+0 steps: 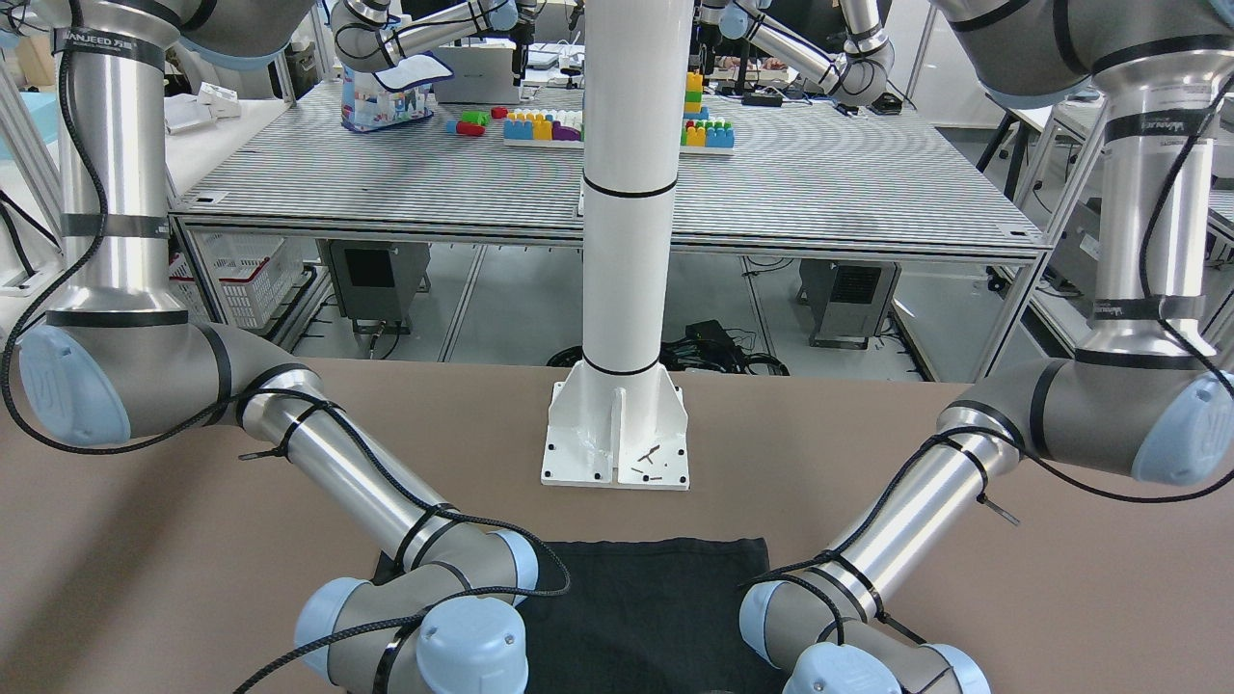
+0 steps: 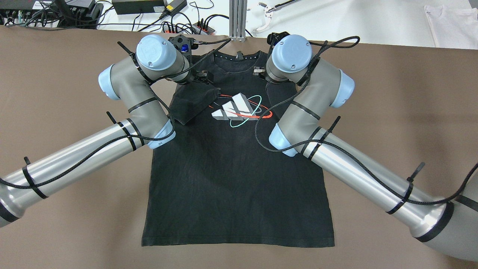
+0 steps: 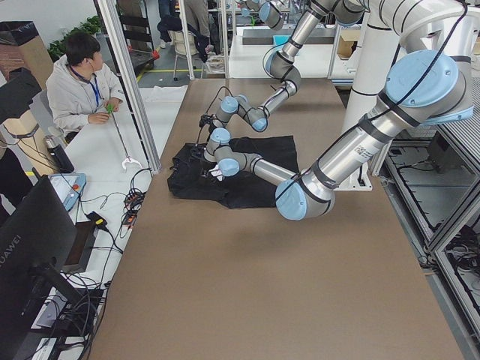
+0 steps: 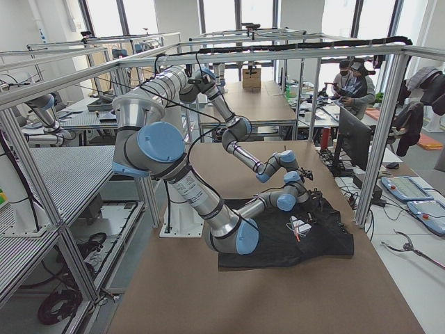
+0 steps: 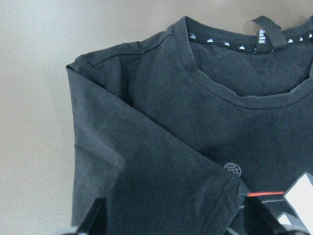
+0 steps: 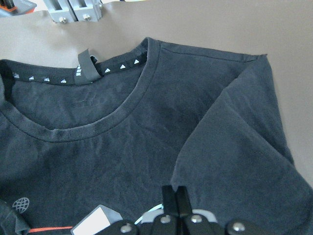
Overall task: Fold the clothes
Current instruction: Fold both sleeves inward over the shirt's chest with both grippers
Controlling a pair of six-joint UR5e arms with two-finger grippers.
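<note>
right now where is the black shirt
In the overhead view the black shirt lies centred on the table, its shoulders under the left gripper and right gripper.

Black cloth T-shirt (image 2: 231, 179): matt, soft, faintly creased. Brown table (image 2: 392, 93): smooth, matt. My silver metal arm tubes (image 2: 74, 160): glossy; their pale blue plastic caps (image 2: 155, 50): satin.

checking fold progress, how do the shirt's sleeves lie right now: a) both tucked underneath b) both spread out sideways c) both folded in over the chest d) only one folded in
c: the shirt lies flat, and both the left sleeve and the right sleeve are turned in on top of its front, beside the printed logo.
</note>
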